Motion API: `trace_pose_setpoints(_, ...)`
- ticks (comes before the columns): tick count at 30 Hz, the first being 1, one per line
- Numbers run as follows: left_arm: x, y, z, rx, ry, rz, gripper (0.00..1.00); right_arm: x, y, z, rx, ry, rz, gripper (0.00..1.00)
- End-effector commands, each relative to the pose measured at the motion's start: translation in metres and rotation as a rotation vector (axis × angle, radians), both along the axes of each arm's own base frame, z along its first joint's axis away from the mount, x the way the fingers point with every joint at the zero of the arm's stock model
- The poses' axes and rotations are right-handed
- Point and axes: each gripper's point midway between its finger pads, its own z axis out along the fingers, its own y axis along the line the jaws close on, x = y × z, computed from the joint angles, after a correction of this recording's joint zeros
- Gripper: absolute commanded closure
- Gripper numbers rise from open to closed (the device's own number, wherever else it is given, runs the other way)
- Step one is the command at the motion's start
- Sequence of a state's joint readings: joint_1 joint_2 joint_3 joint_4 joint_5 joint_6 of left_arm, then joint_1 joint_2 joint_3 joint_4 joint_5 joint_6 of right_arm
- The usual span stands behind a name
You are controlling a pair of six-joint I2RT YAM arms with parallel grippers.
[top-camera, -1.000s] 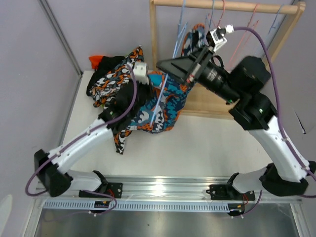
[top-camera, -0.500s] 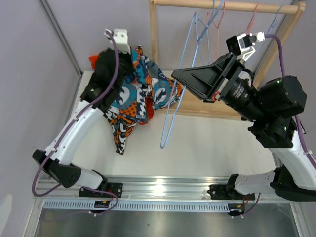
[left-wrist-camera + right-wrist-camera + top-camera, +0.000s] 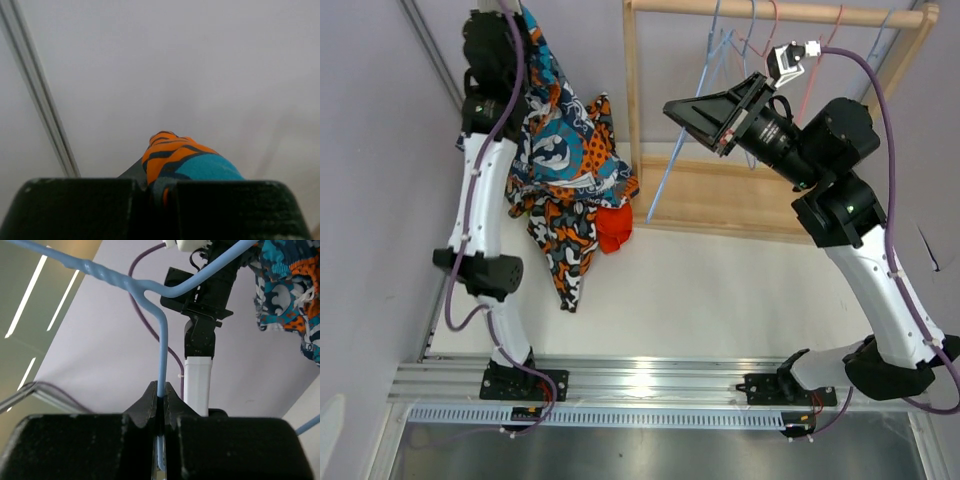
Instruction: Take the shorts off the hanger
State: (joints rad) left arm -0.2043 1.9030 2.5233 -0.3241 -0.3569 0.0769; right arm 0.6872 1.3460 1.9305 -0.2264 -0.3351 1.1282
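Hoisted high at far left and clamped tight in the left gripper (image 3: 161, 189): patterned shorts (image 3: 560, 150), long axis hanging straight down, lower end over the other shorts (image 3: 565, 258) on the desk (image 3: 740, 290). Raised well above half a second earlier, apparently clear of the blue hanger (image 3: 161, 355). Further right, pinched shut on that hanger's wire: right gripper (image 3: 161, 402), swung back near the wooden rack (image 3: 634, 100).

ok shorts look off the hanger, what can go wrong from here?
1. The left gripper pinches only a small fold of the patterned shorts, held high; it may slip out.
2. Their lower edge seems to touch the pile by the orange-red shorts; moving off could drag those.
3. The right gripper holds the blue hanger by thin wire; it could pivot and snag the other hangers on the rack.
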Motion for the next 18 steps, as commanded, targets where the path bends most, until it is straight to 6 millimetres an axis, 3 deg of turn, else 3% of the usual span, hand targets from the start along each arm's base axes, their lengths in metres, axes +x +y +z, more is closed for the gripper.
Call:
trace_pose_setpoints(1, 0.057, -0.008, -0.053, -0.005, 0.075, -0.069, 0.98, 0.009, -0.018, 0.000, -0.005, -0.035, 0.022, 1.00)
trace_pose_setpoints(2, 0.074, -0.009, -0.077, 0.000, 0.107, -0.060, 0.96, 0.017, -0.017, -0.013, -0.024, -0.020, 0.028, 1.00)
trace_pose_setpoints(3, 0.085, -0.010, -0.088, 0.002, 0.111, -0.054, 0.85, 0.024, -0.020, -0.017, -0.023, -0.009, 0.021, 1.00)
trace_pose_setpoints(4, 0.098, -0.012, -0.112, 0.008, 0.154, -0.053, 0.74, 0.035, -0.027, -0.018, -0.014, -0.018, -0.004, 1.00)
trace_pose_setpoints(5, 0.115, -0.015, -0.144, 0.014, 0.206, -0.053, 0.57, 0.042, -0.026, -0.029, -0.027, -0.004, 0.014, 1.00)
trace_pose_setpoints(6, 0.122, -0.016, -0.163, 0.012, 0.245, -0.054, 0.14, 0.046, -0.027, -0.030, -0.020, 0.004, 0.024, 1.00)
trace_pose_setpoints(7, 0.127, -0.016, -0.182, 0.011, 0.285, -0.050, 0.01, 0.060, -0.028, -0.034, -0.020, 0.007, 0.018, 1.00)
trace_pose_setpoints(11, 0.115, -0.007, -0.217, -0.038, 0.391, 0.000, 0.01, 0.080, -0.021, -0.040, -0.036, -0.007, 0.041, 1.00)
trace_pose_setpoints(12, 0.094, -0.006, -0.180, -0.065, 0.330, -0.010, 0.01, 0.086, -0.018, -0.042, -0.039, 0.003, 0.057, 1.00)
trace_pose_setpoints(15, 0.040, -0.009, -0.148, -0.083, 0.291, -0.032, 0.01, 0.092, -0.013, -0.043, -0.018, 0.010, 0.092, 1.00)
trace_pose_setpoints(17, 0.014, -0.015, -0.159, -0.051, 0.322, -0.050, 0.01, 0.102, -0.009, -0.049, -0.014, 0.027, 0.100, 1.00)
trace_pose_setpoints(18, -0.021, -0.019, -0.121, -0.055, 0.247, -0.058, 0.01, 0.106, -0.007, -0.050, -0.008, 0.025, 0.104, 1.00)
